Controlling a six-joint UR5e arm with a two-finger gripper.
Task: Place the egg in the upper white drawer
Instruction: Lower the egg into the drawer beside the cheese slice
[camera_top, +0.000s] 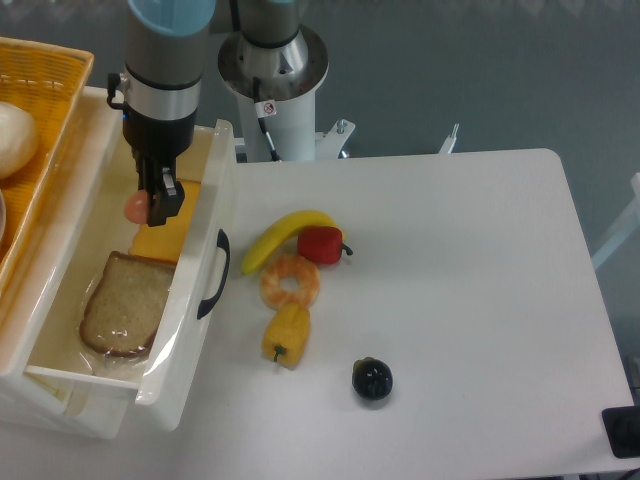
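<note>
The robot's black claw (150, 205) is pinched shut on the small pink-brown egg (136, 205), holding it over the open long white plastic drawer (205, 255) with the black curved handle. Under it lie a flat yellow cheese slice (170, 238) and a brown slice of bread (123, 305). I think it should go down slowly until the egg is close to the bottom, then open gently so the egg does not drop or roll.
</note>
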